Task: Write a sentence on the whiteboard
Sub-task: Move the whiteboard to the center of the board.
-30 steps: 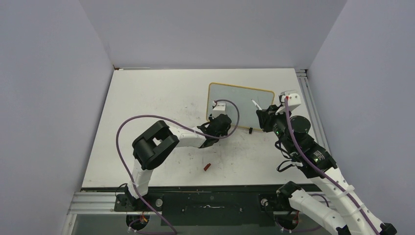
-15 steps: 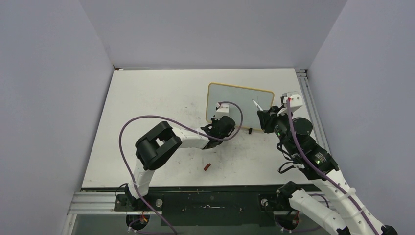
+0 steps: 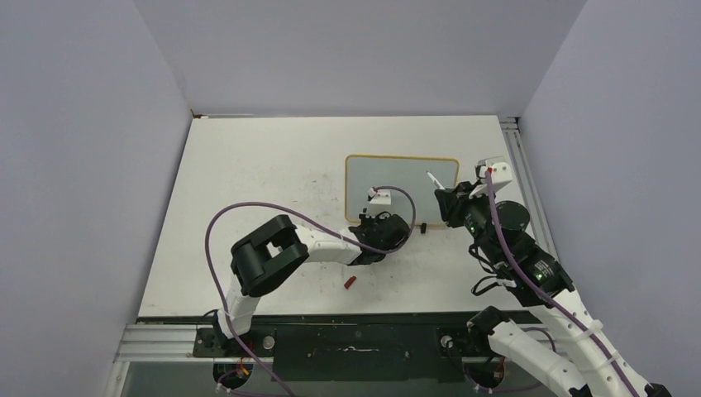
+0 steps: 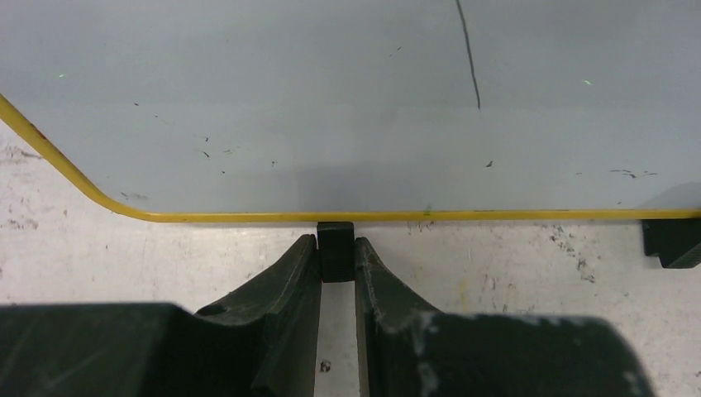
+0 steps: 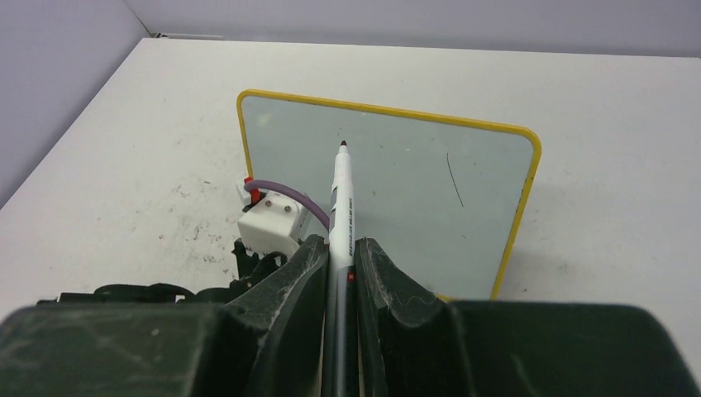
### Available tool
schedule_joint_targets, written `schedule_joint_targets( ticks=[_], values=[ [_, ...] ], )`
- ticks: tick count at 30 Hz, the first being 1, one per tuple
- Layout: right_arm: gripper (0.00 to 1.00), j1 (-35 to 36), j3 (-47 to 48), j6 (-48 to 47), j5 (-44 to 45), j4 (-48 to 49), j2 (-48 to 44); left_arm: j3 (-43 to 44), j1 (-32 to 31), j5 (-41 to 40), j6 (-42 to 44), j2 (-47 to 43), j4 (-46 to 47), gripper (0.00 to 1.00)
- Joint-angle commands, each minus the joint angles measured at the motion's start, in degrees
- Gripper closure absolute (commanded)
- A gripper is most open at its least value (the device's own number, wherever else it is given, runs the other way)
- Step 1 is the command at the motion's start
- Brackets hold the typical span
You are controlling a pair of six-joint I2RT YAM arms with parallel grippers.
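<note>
Your small yellow-framed whiteboard [image 3: 401, 184], pale and glossy, stands toward 1 o'clock on the white tabletop [image 3: 248, 190], with one thin dark stroke [image 5: 455, 180] on its face. Your left pincer [image 4: 336, 252] is clenched on its small black foot [image 4: 336, 234]. Your right pincer [image 5: 340, 252] grasps a white marker [image 5: 341, 198], its dark-red tip toward the face. A small red piece [image 3: 350, 282] lies at the board's 6 o'clock.

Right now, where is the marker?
The marker is clamped in the right gripper, right of centre in the top view, its tip aimed at the whiteboard, whose foot the left gripper pinches.
</note>
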Motion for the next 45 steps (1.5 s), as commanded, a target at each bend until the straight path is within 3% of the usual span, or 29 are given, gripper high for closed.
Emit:
schedule_joint_targets(
  ticks=[1,12,21,24,30,35,40,45],
  values=[
    [0.95,-0.2,-0.2,0.8,-0.4,1.0,-1.8,0.0,-3.6,-2.5,-7.1,-3.8,-7.3,1.0],
    [0.95,-0.2,-0.5,1.0,-0.5,0.1,-3.3,-0.8,-8.2,-2.3,-14.5,-4.6,-13.4,0.98],
    [0.95,-0.2,1.2,0.7,-0.3,-1.3,-4.2,-4.7,-8.6,-1.4,-14.8,-10.2,-10.6,0.56],
    [0.95,-0.1,1.9,0.5,-0.4,-1.8,-4.3,-5.9,-9.0,-0.8,-14.1,-11.9,-9.3,0.46],
    [0.95,-0.1,3.4,-0.1,-1.2,-2.8,-4.5,-11.3,-9.4,2.7,-12.8,-16.9,-3.9,0.41],
    [0.95,-0.2,4.8,-0.7,-1.6,-4.3,-4.5,-19.9,-9.6,6.8,-13.0,-26.8,0.7,0.36],
    [0.95,-0.2,4.9,-1.8,-3.5,-3.9,-4.4,-22.7,-7.3,15.9,-4.6,-36.8,1.8,0.22],
    [0.95,-0.2,3.9,-2.3,-8.1,-2.6,-3.1,-22.1,6.1,37.4,5.6,-45.4,-2.7,0.21]
  ],
)
